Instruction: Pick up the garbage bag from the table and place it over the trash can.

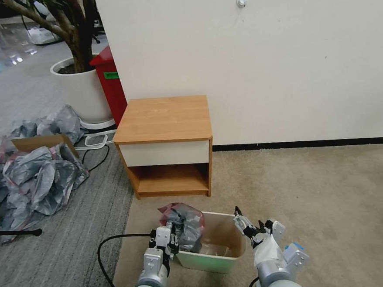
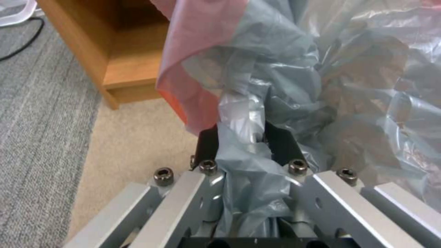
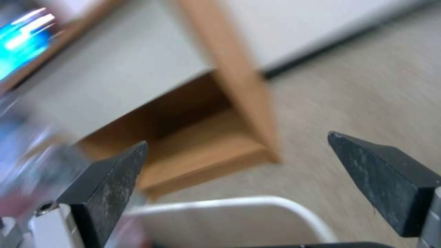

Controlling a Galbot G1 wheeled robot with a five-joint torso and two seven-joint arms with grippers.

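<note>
The left gripper [image 1: 174,237] is clamping a bunched fold of the garbage bag [image 1: 186,224], holding the crumpled silver-grey plastic with its pink rim over the left end of the trash can [image 1: 228,260]. In the left wrist view the film is pinched between the two black fingertips [image 2: 280,143], with the pink edge [image 2: 193,69] draping above them. The bag is already off the table [image 1: 163,119], whose top is bare, so the step in hand looks like the placing — the bag is at the bin but not yet opened or spread round its rolled rim. The right gripper [image 1: 250,227] is hovering over the right end of the bin with its jaws spread wide apart, holding nothing; its wrist view is showing the white rim [image 3: 257,203] just below the fingers.

The next move probably calls for the right gripper to catch a free edge of the pink rim and draw it across to the far side — thin film, so likely to slip or tear.

No brand, label or legible writing is showing on the bag, bin or nightstand.
</note>
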